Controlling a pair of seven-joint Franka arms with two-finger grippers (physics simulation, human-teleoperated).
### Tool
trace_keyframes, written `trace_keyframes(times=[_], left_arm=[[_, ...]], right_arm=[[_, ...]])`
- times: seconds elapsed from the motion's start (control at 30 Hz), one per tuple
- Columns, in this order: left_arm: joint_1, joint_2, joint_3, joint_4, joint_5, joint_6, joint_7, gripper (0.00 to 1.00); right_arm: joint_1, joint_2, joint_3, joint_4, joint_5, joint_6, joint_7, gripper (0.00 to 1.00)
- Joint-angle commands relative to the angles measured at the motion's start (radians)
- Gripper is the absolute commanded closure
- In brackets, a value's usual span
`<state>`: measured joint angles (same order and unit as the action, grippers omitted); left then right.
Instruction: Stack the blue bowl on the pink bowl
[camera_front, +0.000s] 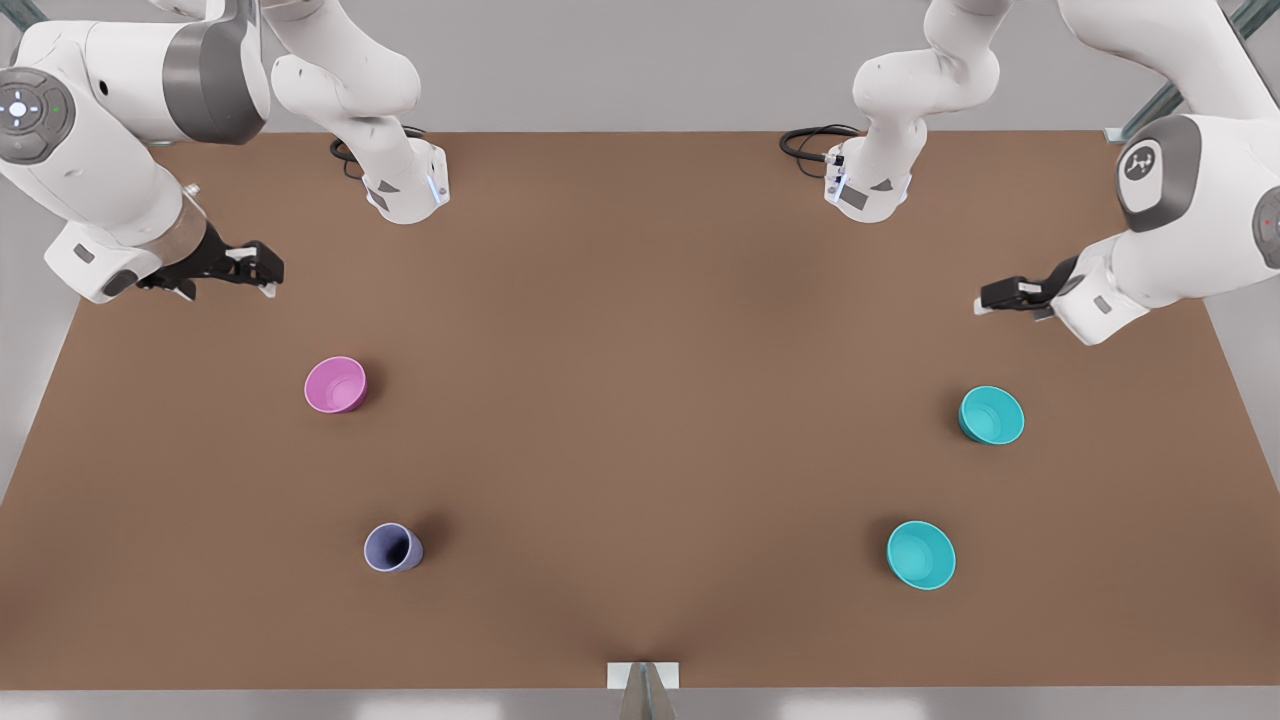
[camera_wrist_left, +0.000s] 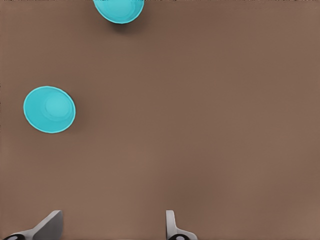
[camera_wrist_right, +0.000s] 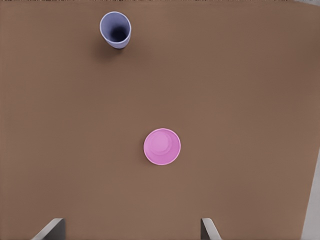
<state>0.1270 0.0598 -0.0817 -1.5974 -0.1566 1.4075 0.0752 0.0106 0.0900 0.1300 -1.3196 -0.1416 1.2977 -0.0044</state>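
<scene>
Two look-alike teal bowls stand on the brown table at the front view's right; either could be the blue bowl: one (camera_front: 991, 415) (camera_wrist_left: 49, 109) nearer the arms, the other (camera_front: 921, 555) (camera_wrist_left: 118, 9) nearer the front edge. The pink bowl (camera_front: 335, 384) (camera_wrist_right: 162, 146) sits upright at the front view's left. My left gripper (camera_front: 985, 300) (camera_wrist_left: 111, 227) hovers open above the table, behind the nearer teal bowl and apart from it. My right gripper (camera_front: 268, 272) (camera_wrist_right: 131, 230) hangs open behind the pink bowl, holding nothing.
A lilac-purple cup (camera_front: 392, 548) (camera_wrist_right: 115, 29) stands in front of the pink bowl at the front view's left. The two arm bases (camera_front: 405, 185) (camera_front: 868, 185) are mounted at the table's back edge. A broad stretch of brown table (camera_front: 640, 420) separates the pink and teal bowls.
</scene>
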Motion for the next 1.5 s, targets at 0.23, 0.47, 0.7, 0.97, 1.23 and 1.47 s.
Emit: trace_keyframes(times=[0.23, 0.47, 0.7, 0.97, 1.23, 1.47], left_arm=[[0.023, -0.009, -0.001, 0.007, 0.003, 0.013, 0.021, 0.0], [0.022, -0.009, -0.003, 0.004, -0.001, 0.011, 0.021, 0.0], [0.022, -0.003, -0.006, 0.004, 0.0, 0.01, 0.001, 0.0], [0.022, 0.002, -0.006, 0.001, 0.0, 0.01, -0.022, 0.0], [0.022, 0.011, -0.006, 0.002, 0.0, 0.011, -0.022, 0.0], [0.022, 0.012, -0.006, 0.002, 0.0, 0.011, -0.02, 0.0]], right_arm=[[-0.32, 0.142, -0.041, -0.321, -0.006, 0.291, -0.203, 0.0], [-0.393, 0.284, -0.029, -0.53, 0.126, 0.696, -0.189, 0.0], [-0.393, 0.323, -0.027, -0.694, 0.188, 1.029, -0.2, 0.0], [-0.399, 0.301, -0.023, -0.794, 0.237, 1.034, -0.215, 0.0], [-0.396, 0.31, -0.021, -0.846, 0.241, 0.983, -0.213, 0.0], [-0.394, 0.329, -0.02, -0.826, 0.238, 0.951, -0.218, 0.7]])
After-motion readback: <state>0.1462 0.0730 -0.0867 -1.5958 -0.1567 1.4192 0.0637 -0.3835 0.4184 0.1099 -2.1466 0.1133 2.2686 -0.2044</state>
